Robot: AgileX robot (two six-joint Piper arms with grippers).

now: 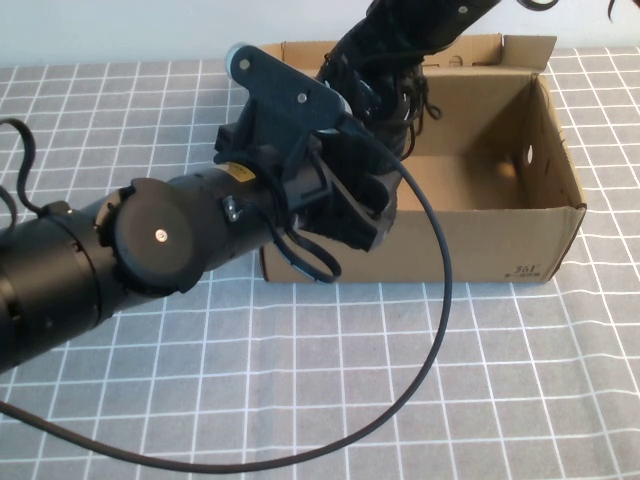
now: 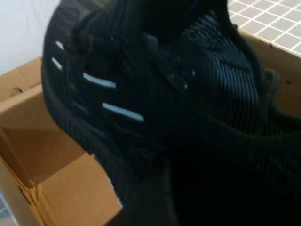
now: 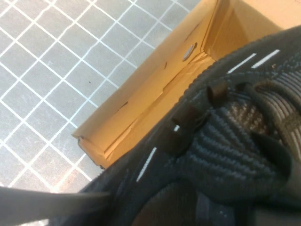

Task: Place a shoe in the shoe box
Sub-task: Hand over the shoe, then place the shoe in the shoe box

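Observation:
The shoe, a black mesh sneaker with light dashes, hangs over the left end of the open brown shoe box, its laces dangling. My right gripper reaches down from the far side and is shut on the shoe's top. The shoe fills the right wrist view above the box's corner. My left gripper reaches in over the box's front left wall, just below the shoe. The left wrist view shows the shoe's side close up over the box floor.
The box stands on a grey and white checked cloth. A black cable loops from my left arm across the cloth in front of the box. The right half of the box's floor is bare.

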